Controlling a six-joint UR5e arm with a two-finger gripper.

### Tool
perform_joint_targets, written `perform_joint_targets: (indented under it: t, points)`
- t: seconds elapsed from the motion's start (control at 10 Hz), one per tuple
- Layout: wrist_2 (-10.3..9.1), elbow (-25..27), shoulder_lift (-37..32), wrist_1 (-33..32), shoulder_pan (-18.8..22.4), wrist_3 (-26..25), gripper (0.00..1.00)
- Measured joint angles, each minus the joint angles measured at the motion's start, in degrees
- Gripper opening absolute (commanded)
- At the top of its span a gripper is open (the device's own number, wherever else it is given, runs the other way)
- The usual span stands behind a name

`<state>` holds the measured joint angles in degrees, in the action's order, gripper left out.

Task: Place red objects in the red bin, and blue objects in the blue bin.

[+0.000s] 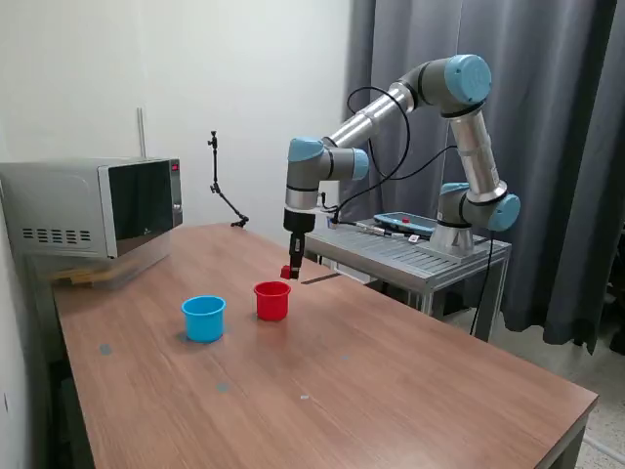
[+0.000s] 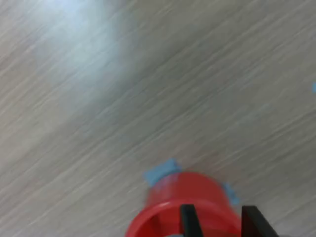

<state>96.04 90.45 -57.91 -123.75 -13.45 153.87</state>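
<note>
Exterior view, centre frame: black two-finger gripper narrowly parted, apparently gripping a small solid red cube, just above the round red plastic cup; wrist view blurred.

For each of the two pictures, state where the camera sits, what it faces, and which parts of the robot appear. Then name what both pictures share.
Exterior view: off the arm, beyond a table corner, looking across it at the whole arm, gripper, red cup, light blue cup and microwave.
Wrist view: on the wrist, facing down at the blurred tabletop; only the two dark fingertips show, over the red cup.
Shared: the red cup, the gripper and the wooden tabletop.
</note>
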Motion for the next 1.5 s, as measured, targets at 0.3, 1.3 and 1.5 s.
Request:
perform_joint_targets:
  t: [0.3,1.3,1.5]
  points:
    - [0.83,-0.25,-0.11,0.00,-2.35,0.03,0.00]
    - [-0.10,-2.27,2.26,0.00,-2.81,0.65,0.00]
    - [-0.73,-3.11,2.87,0.00,-2.76,1.11,1.00]
